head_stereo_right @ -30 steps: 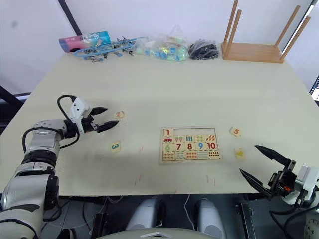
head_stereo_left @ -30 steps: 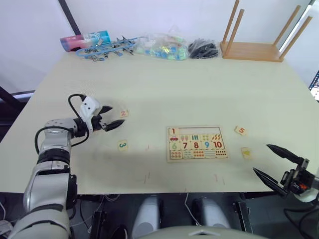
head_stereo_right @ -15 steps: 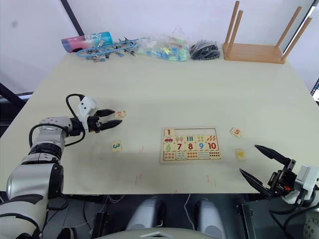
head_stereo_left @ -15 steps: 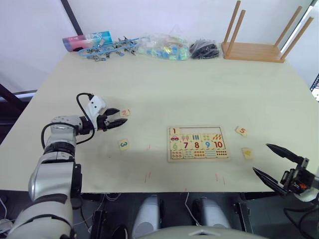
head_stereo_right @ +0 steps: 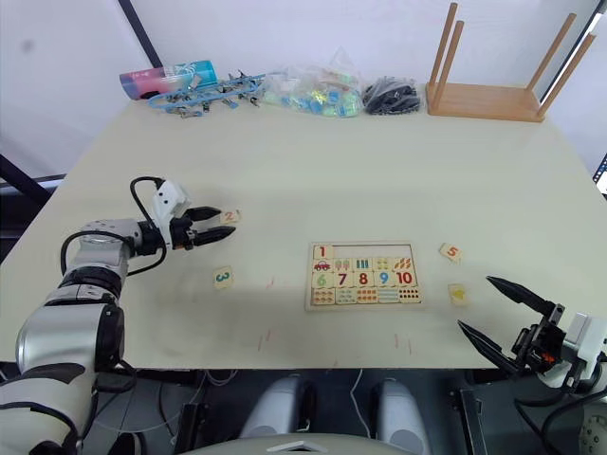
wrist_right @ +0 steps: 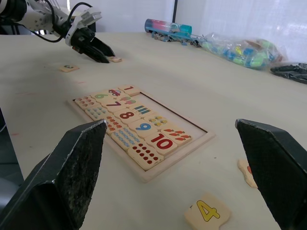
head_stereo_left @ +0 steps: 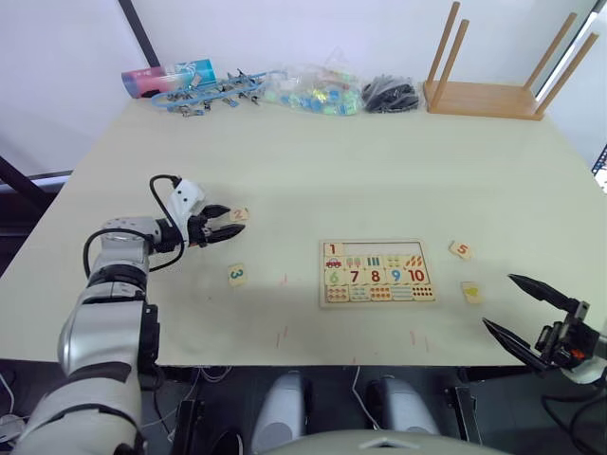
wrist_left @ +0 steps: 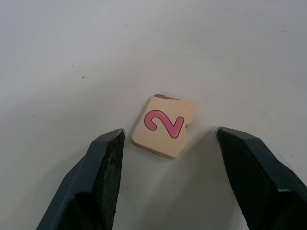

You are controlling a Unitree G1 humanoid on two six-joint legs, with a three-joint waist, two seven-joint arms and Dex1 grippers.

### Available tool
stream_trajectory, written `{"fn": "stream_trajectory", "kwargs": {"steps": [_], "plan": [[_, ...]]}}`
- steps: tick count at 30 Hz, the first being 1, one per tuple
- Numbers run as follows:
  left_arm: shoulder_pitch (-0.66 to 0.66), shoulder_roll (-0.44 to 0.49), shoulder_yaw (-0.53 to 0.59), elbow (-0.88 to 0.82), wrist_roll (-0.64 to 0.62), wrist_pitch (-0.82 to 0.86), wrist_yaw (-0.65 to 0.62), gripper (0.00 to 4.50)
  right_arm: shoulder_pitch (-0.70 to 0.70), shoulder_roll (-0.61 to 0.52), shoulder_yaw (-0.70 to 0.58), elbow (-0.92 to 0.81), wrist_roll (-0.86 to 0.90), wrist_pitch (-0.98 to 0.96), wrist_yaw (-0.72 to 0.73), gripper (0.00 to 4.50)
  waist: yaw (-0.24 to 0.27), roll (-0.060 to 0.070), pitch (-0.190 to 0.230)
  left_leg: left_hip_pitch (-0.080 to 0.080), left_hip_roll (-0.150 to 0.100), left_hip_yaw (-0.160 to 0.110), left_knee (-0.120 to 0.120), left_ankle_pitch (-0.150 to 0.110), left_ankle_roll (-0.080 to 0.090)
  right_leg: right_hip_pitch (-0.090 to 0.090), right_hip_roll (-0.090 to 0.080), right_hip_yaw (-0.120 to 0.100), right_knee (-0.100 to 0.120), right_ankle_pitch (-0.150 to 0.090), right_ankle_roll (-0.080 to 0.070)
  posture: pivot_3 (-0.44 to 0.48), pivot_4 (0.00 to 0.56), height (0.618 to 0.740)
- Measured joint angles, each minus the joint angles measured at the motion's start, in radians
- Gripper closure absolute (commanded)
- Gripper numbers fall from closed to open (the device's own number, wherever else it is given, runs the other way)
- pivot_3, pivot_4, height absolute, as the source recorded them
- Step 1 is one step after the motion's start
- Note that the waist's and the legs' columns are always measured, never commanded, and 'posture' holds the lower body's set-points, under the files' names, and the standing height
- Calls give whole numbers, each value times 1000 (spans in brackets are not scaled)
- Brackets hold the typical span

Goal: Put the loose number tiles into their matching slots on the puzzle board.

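I've got my left gripper (wrist_left: 168,143) part open around the 2 tile (wrist_left: 164,125) near the desk's (head_stereo_left: 379,161) left edge, nothing gripped; right gripper (head_stereo_left: 527,315) wide open.

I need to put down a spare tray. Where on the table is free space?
Free: the wide middle between the puzzle board and the back-edge clutter, bag of pieces to wooden stand. Crowded: beside the board, near tiles 2, 3, 5, 4.

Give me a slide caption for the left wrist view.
Open left hand closing in on the pink 2 tile lying flat on the table.
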State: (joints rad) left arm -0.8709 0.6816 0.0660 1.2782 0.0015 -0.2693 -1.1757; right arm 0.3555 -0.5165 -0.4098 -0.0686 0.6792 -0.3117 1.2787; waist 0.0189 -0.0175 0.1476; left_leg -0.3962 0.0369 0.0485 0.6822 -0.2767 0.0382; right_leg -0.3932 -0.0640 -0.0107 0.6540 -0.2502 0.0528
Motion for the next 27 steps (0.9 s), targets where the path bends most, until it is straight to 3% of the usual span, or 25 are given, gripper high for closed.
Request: {"fn": "stream_trajectory", "kwargs": {"steps": [3, 5, 9, 21, 27], "plan": [[-7, -1, -2, 1, 12, 3, -4, 1284, 3, 0, 0, 0, 0, -2, 0, 0, 0, 0, 0, 0, 0, 0, 0, 0, 0, 0, 0, 0, 0, 0, 0, 0, 150, 737], [-9, 0, -3, 2, 18, 3, -14, 1773, 10, 0, 0, 0, 0, -4, 0, 0, 0, 0, 0, 0, 0, 0, 0, 0, 0, 0, 0, 0, 0, 0, 0, 0, 150, 737], [-9, -1, -4, 1, 20, 1, -41, 3514, 17, 0, 0, 0, 0, -9, 0, 0, -3, 0, 0, 0, 0, 0, 0, 0, 0, 0, 0, 0, 1, 0, 0, 0, 150, 737], [-9, 8, -3, 0, 34, -9, -52, 3514, 7, 0, -1, 4, 0, -18, 0, 0, -6, 0, 0, 1, 0, 1, 0, 0, 0, 0, 0, 1, 1, 0, 0, 0, 150, 737], [-9, 22, 3, 0, 33, -21, -117, 3514, 0, 1, 0, 4, 0, -18, 7, 0, -6, 0, 0, 0, 0, 1, 0, 0, 0, -1, 0, 1, 1, 0, 0, 0, 150, 737]]}}
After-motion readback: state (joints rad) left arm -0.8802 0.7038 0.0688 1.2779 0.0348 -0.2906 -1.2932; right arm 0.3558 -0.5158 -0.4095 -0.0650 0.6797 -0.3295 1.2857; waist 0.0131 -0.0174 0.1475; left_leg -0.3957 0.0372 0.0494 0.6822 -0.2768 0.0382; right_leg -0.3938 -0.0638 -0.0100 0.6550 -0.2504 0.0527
